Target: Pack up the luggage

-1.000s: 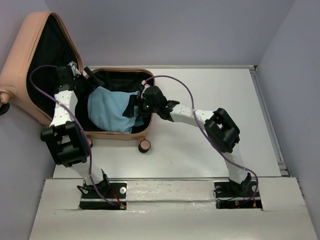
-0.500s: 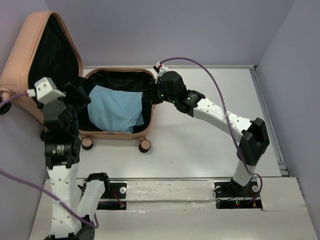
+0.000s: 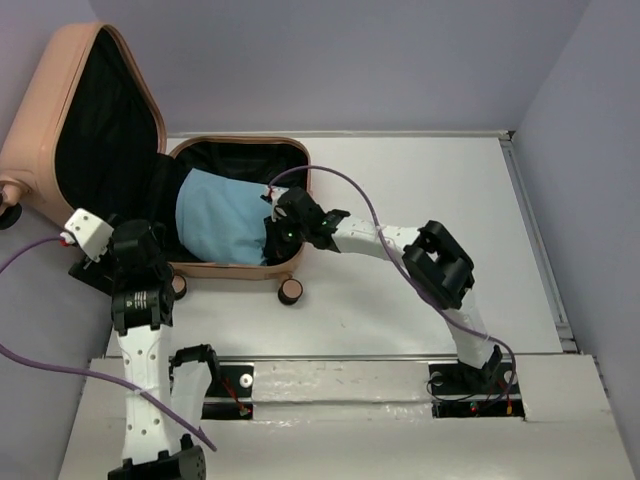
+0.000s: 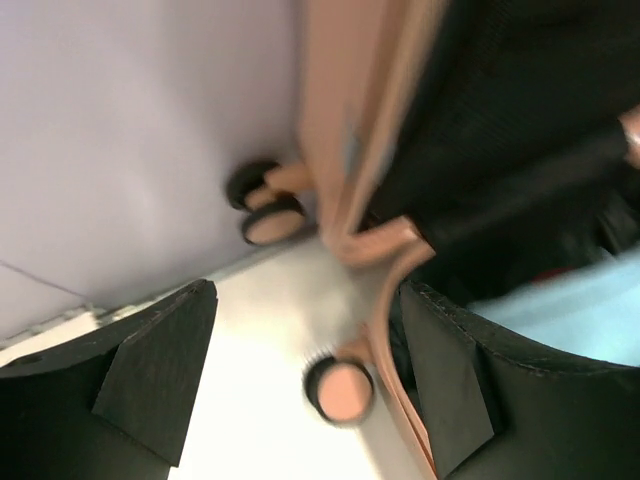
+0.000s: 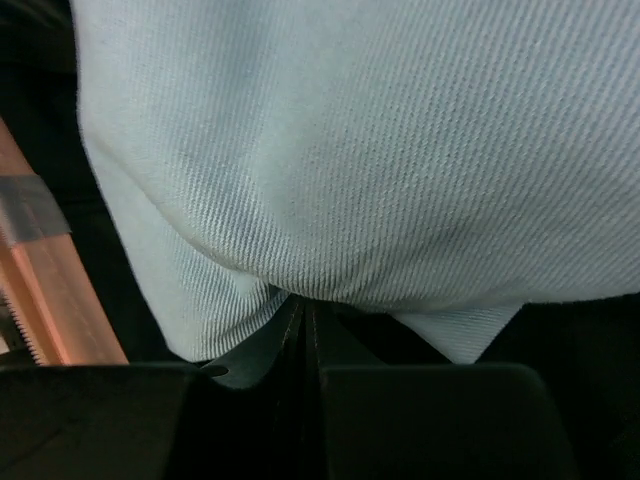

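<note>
White table (image 3: pixel 450 180), open luggage (image 3: pixel 35 125), right hand (image 5: pixel 305 315) pinching blue cloth (image 3: pixel 220 215)

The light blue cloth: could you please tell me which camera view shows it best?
The top external view: the whole light blue cloth lies in the open luggage. The right wrist view shows only a close-up fold pinched in the right gripper; the left wrist view, a blurred blue sliver.
</note>
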{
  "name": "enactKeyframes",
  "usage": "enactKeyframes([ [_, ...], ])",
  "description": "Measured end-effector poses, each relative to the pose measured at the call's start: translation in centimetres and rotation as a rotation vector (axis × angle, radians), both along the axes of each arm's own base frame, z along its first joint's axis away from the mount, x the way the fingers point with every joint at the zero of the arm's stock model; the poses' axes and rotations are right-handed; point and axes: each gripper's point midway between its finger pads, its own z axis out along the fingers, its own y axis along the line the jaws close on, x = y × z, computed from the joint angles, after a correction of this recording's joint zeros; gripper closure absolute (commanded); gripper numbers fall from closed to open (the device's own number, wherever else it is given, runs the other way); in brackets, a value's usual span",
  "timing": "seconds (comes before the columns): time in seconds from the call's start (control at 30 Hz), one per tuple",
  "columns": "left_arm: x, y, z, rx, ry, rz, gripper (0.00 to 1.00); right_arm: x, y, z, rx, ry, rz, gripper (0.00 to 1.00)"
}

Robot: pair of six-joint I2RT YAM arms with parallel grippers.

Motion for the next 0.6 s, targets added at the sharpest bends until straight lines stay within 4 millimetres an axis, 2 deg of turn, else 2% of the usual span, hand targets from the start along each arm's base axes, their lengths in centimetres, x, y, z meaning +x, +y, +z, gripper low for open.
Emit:
enactKeyframes([
  [0.07, -0.1, 1.5, 0.2, 0.016, 0.007, 0.074, 0.17, 0.3, -0.2, 0.1, 0.006, -0.004, -0.005, 0.93],
  [0.17, 0.0, 3.8, 1.0, 0.026, 0.032, 0.182, 0.19, 0.1, -0.8, 2.5, 0.037, -0.038, -0.002, 0.85],
  [0.23, 0.7, 4.6, 1.8, 0.042, 0.044, 0.207, 0.22, -0.1, -1.2, 4.7, 0.066, -0.061, 0.005, 0.68],
  [0.27, 1.1, 4.8, 1.9, 0.048, 0.055, 0.207, 0.23, -0.1, -1.3, 5.7, 0.080, -0.073, 0.008, 0.53],
  [0.33, 1.8, 5.1, 2.6, 0.059, 0.058, 0.201, 0.29, -0.6, -1.7, 9.4, 0.139, -0.110, 0.021, 0.44],
  [0.37, 2.2, 5.2, 3.1, 0.068, 0.060, 0.199, 0.36, -0.7, -1.9, 10.6, 0.161, -0.126, 0.025, 0.40],
  [0.4, 2.6, 5.4, 3.5, 0.078, 0.065, 0.196, 0.38, -0.9, -2.1, 11.9, 0.183, -0.140, 0.031, 0.33],
  [0.43, 3.2, 5.6, 3.9, 0.086, 0.063, 0.191, 0.43, -1.0, -2.2, 12.6, 0.196, -0.150, 0.036, 0.32],
  [0.47, 3.6, 5.7, 4.0, 0.090, 0.060, 0.187, 0.53, -1.3, -2.3, 13.6, 0.214, -0.159, 0.043, 0.32],
  [0.53, 4.3, 5.7, 4.2, 0.097, 0.056, 0.176, 0.54, -1.7, -2.4, 14.5, 0.232, -0.167, 0.059, 0.32],
  [0.6, 4.8, 5.7, 4.2, 0.100, 0.055, 0.162, 0.48, -2.1, -2.7, 14.6, 0.235, -0.167, 0.069, 0.32],
])
